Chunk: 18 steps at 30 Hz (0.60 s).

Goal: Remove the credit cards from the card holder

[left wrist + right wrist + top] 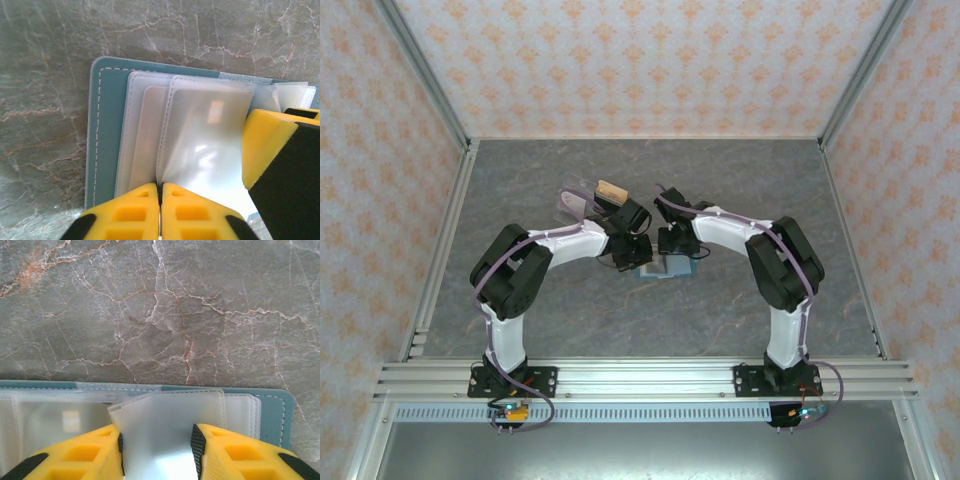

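- Card [150, 135]: pale, tucked inside the clear sleeves [210, 140] of the holder [102, 140].
- Holder lies open and flat at mid-table. Its long axis runs left to right, parallel to the near edge, with the sleeves fanned across it.
- Left gripper [160, 192]: at the holder's left half, fingers clenched tight. The tips meet right at a sleeve's near edge. Cannot tell whether any plastic is pinched between them.
- Right gripper [157, 445]: at the right half, fingers apart, with a raised, curling leaf [165, 415] between them. It is not gripped.
- Both arms come in from the near side, about equally close to the holder. The pale card sits just beyond the left tips, so I judge the left arm better placed for it.
- Further out: the tray [575, 200], toward the far edge and left of the holder, apart from it, with a brown card [612, 190] at it.
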Each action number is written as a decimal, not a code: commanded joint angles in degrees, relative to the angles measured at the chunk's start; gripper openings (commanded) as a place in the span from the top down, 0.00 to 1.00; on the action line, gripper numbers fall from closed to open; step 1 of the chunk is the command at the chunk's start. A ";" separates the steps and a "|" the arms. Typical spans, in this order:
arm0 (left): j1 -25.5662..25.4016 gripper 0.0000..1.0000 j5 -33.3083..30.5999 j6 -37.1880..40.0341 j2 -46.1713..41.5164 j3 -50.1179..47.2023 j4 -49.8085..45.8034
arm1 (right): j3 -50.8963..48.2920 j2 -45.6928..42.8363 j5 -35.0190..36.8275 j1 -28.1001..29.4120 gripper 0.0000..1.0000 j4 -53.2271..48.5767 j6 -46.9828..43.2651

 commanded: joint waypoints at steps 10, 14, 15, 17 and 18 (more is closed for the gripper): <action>0.77 1.00 -0.85 2.90 -6.37 -1.75 0.96 | -9.39 -15.45 -10.32 -5.11 0.48 5.46 5.47; 1.10 1.00 -2.61 6.09 -7.27 -0.03 -3.66 | -11.91 -20.07 -11.70 -6.77 0.47 7.41 6.92; 1.12 1.00 -3.08 6.86 -7.45 0.43 -4.95 | -12.32 -20.92 -11.66 -6.97 0.46 7.51 7.22; 1.12 1.00 -3.76 7.78 -7.65 1.18 -6.55 | -12.96 -22.15 -11.40 -7.31 0.46 7.68 7.32; 1.12 1.00 -3.54 7.88 -7.56 1.27 -6.54 | -13.25 -22.77 -11.24 -7.33 0.46 7.66 7.43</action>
